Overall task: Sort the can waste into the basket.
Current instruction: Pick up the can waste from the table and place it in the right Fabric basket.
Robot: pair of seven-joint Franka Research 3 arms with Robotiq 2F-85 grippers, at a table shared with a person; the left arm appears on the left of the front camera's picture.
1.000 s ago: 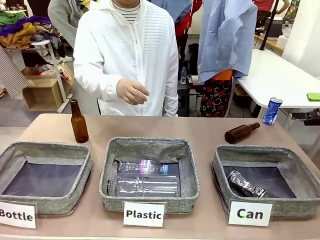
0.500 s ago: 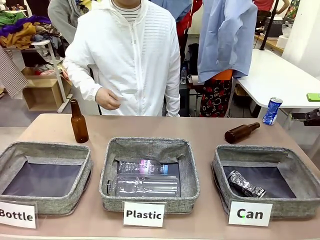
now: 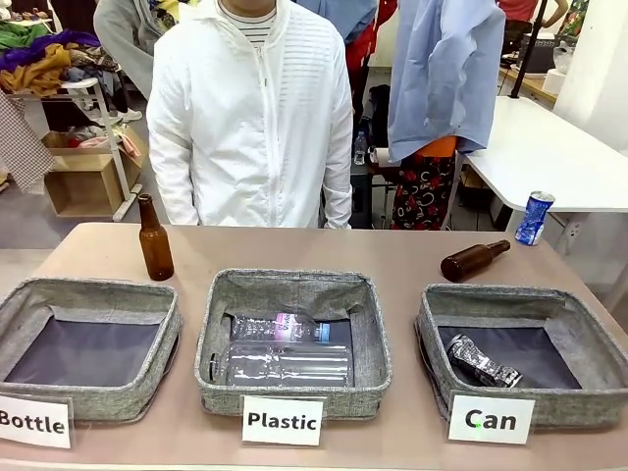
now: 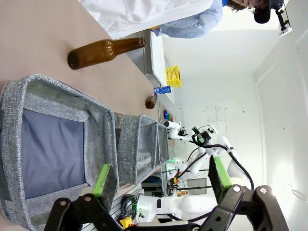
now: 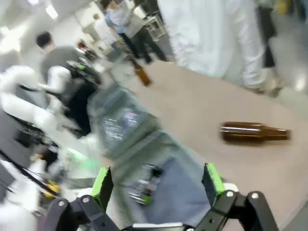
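My right gripper (image 5: pixel 157 183) hangs over the near right corner of the table (image 3: pixel 392 253), its jaws spread wide with nothing between the green pads. My left gripper (image 4: pixel 161 175) is just as wide and empty above the near left end. Right below the right gripper, along the near edge, sits the basket (image 3: pixel 520 295) with the white card (image 3: pixel 491 419) reading "Can" leaning at its front. The crushed can (image 3: pixel 483 361) already lies on the dark liner inside, toward the near left of the basket, so I count that half of the job as done. Behind the basket's far wall a lying brown bottle (image 3: pixel 474 260) rests on its side; it is not mine to sort here. Past it, at the far right corner of the table, the blue can (image 3: pixel 535 218) stands upright, well apart from the basket and untouched. That one is what is left: I judge I must reach beyond the bottle, take it and drop it in. A person (image 3: pixel 250 108) in a white jacket stands at the far edge.
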